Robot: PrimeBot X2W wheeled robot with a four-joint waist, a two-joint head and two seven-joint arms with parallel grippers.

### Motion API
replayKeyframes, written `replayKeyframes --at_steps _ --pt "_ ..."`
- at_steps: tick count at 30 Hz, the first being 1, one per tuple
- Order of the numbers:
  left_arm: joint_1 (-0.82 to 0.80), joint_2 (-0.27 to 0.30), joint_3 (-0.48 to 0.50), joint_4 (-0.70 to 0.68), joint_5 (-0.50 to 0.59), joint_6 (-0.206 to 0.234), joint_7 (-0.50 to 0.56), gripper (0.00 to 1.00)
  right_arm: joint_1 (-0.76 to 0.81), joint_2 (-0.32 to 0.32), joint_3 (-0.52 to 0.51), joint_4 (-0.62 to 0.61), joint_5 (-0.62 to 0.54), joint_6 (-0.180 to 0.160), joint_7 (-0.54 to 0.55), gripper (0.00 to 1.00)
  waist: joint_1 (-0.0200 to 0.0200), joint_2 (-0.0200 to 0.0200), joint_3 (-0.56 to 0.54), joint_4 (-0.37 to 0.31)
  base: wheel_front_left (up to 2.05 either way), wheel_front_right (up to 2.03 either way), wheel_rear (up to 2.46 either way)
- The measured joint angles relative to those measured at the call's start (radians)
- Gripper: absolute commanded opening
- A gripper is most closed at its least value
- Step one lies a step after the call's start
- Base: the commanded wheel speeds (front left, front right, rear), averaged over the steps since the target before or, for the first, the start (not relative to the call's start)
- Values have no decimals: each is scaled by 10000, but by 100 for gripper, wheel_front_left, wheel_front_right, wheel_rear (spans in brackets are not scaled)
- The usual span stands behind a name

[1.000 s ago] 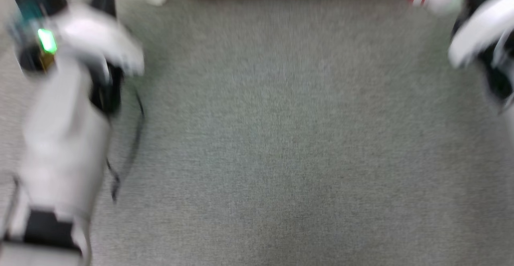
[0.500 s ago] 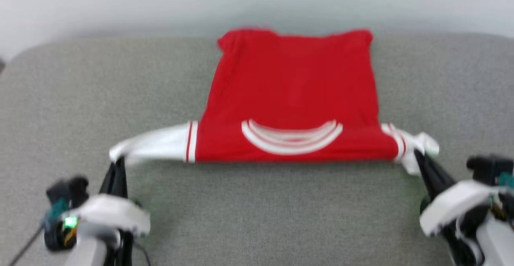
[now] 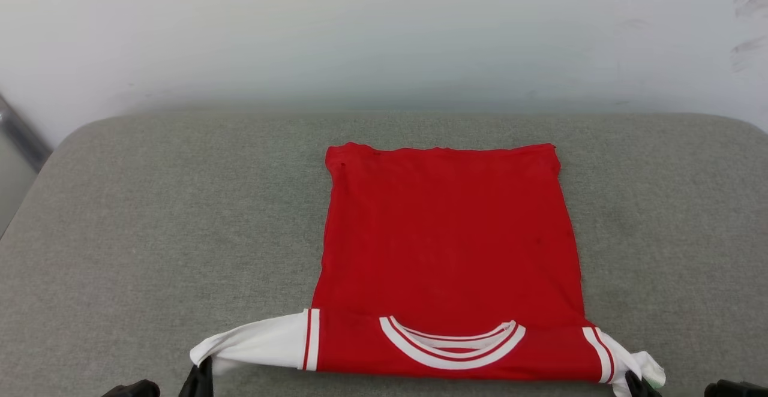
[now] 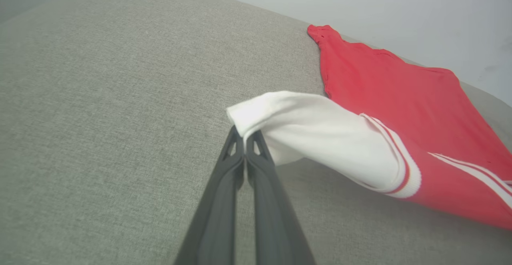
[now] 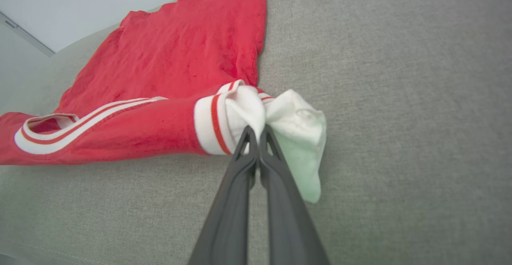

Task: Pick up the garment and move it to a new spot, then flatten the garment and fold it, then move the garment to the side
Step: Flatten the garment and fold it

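While drawn taut for flattening, pinched at both ends. Clamped on garment (image 3: 444,235): left gripper (image 3: 203,370) lower left, right gripper (image 3: 633,379) lower right.

Grey woven cushion (image 3: 150,205) with rounded far corners, evenly lit. Plain white wall (image 3: 384,37) behind it. Faint scuffs (image 3: 747,25) at upper right.

Right hand (image 5: 255,131) tight on garment (image 5: 172,65) sleeve
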Motion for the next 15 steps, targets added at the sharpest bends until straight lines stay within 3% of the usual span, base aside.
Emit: replayKeyframes --at_steps 1,9,15 --pt "5 -33 -79 -123 2 23 42 0 130 100 -67 -92 -63 0 82 100 0 0 0 40 0 0 0" --pt "-130 10 -437 -911 512 199 75 0 -380 307 -311 -1166 -33 -6 84 100 3 0 37 215 0 0 0" --pt "-709 98 -759 -1645 997 255 77 0 -2650 -531 -1037 33 525 -6 594 100 5 0 341 462 0 0 0"
